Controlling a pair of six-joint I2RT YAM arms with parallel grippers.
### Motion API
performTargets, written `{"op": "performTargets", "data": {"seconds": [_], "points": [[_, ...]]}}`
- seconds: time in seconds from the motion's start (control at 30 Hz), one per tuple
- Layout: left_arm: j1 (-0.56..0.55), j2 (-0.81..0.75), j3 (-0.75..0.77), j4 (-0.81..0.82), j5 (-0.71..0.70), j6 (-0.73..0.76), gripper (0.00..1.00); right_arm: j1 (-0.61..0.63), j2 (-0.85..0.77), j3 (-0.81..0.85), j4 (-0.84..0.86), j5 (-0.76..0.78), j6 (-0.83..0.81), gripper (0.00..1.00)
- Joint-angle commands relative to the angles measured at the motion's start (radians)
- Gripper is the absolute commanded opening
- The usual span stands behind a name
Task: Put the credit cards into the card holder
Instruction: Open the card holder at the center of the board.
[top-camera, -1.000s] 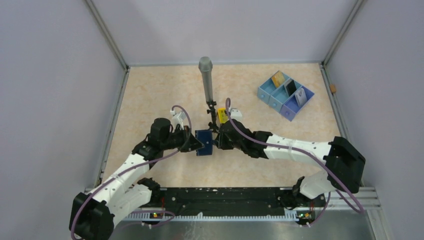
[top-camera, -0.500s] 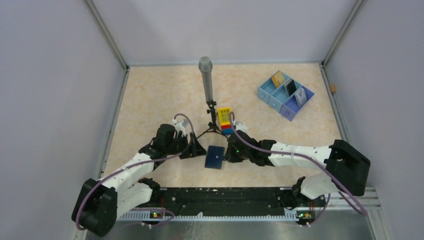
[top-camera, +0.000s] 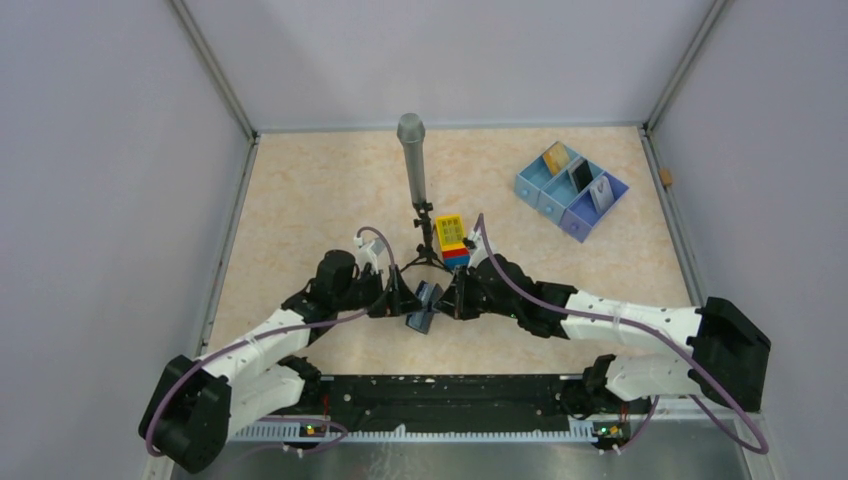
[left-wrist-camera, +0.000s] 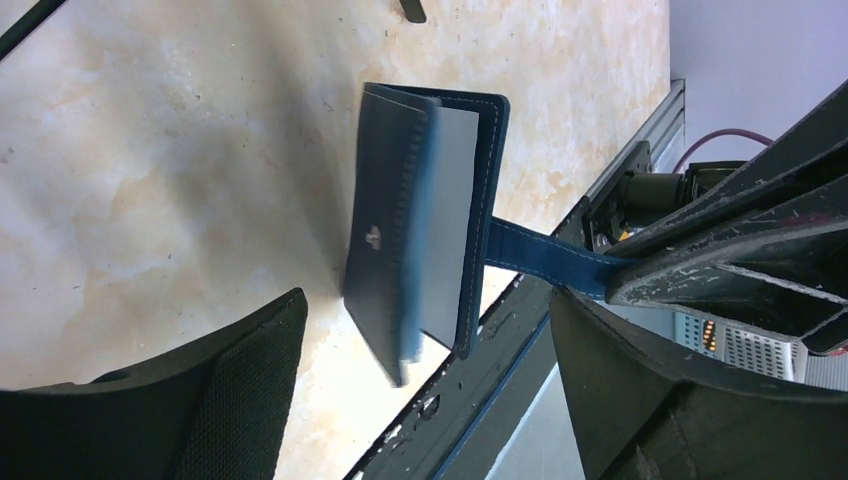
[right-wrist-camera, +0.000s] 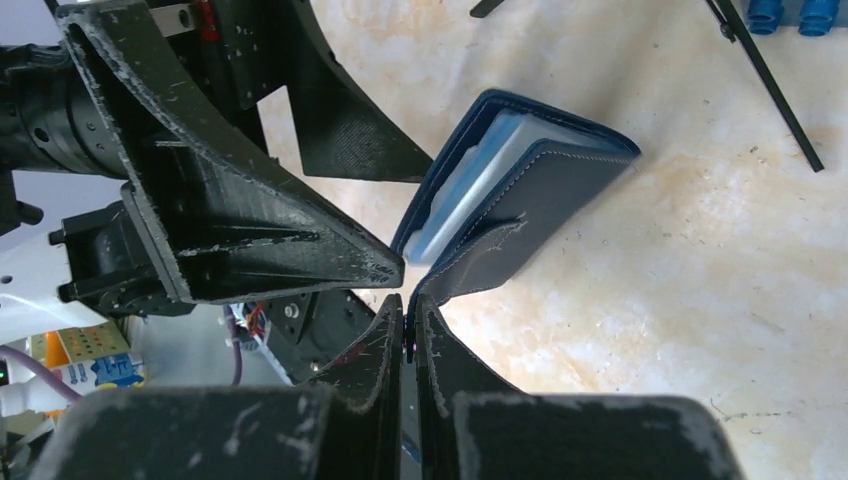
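The navy card holder (top-camera: 424, 306) hangs half folded just over the table between both grippers, its lighter blue inside (right-wrist-camera: 470, 185) showing. My right gripper (right-wrist-camera: 410, 305) is shut on its snap tab (left-wrist-camera: 545, 256). My left gripper (left-wrist-camera: 428, 300) is open, its fingers (left-wrist-camera: 150, 400) spread to either side of the card holder (left-wrist-camera: 425, 215) without touching it. The credit cards stand in the pale blue tray (top-camera: 545, 196) at the back right: a gold one (top-camera: 556, 158), a dark one (top-camera: 579, 175) and a pale one (top-camera: 600, 193).
A grey cylinder on a small black tripod (top-camera: 411, 150) stands just behind the grippers. A yellow-topped toy brick block (top-camera: 450, 240) sits beside it. The black rail (top-camera: 430, 395) runs along the near edge, and walls close in the table.
My left gripper has opened and let go of the card holder. The right gripper has shut on the tab and now carries it, tilted on edge, slightly nearer the front.
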Motion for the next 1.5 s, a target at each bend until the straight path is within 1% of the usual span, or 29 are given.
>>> {"op": "performTargets", "data": {"seconds": [0.0,0.1,0.27,0.33,0.43,0.6,0.7,0.77,1.03,1.13,1.3,1.37,1.47], "points": [[-0.008,0.022,0.009,0.053,0.015,0.011,0.88,0.015,-0.001,-0.003,0.067,-0.023,-0.014,0.0],[-0.017,0.045,0.011,0.047,0.002,0.018,0.84,0.014,0.002,-0.005,0.071,-0.023,-0.011,0.0],[-0.019,0.05,0.013,0.031,-0.034,0.025,0.65,0.014,0.0,-0.009,0.058,-0.016,-0.008,0.0],[-0.022,0.053,0.009,0.029,-0.046,0.024,0.62,0.014,-0.001,-0.01,0.052,-0.013,-0.007,0.0],[-0.023,0.065,0.005,0.036,-0.048,0.018,0.51,0.014,-0.002,-0.011,0.042,-0.002,-0.005,0.0],[-0.025,0.072,-0.006,0.078,-0.044,-0.013,0.3,0.015,-0.006,-0.013,0.001,0.032,0.003,0.0],[-0.027,0.073,-0.011,0.101,-0.045,-0.032,0.23,0.014,-0.014,-0.021,-0.001,0.036,0.007,0.0],[-0.028,0.076,-0.012,0.109,-0.044,-0.038,0.2,0.014,-0.016,-0.025,0.001,0.036,0.008,0.0],[-0.041,0.112,-0.03,0.174,-0.029,-0.073,0.19,0.014,-0.02,-0.032,0.014,0.037,0.008,0.0],[-0.042,0.121,-0.021,0.144,-0.049,-0.052,0.21,0.014,-0.015,-0.032,-0.017,0.062,0.016,0.0],[-0.042,0.085,-0.009,0.087,-0.109,-0.041,0.32,0.014,-0.033,-0.028,-0.167,0.142,0.059,0.0],[-0.042,0.079,0.001,0.07,-0.111,-0.041,0.38,0.014,-0.055,-0.047,-0.209,0.165,0.079,0.0],[-0.041,0.067,0.024,0.02,-0.125,-0.024,0.43,0.014,-0.089,-0.087,-0.267,0.204,0.11,0.0]]}}
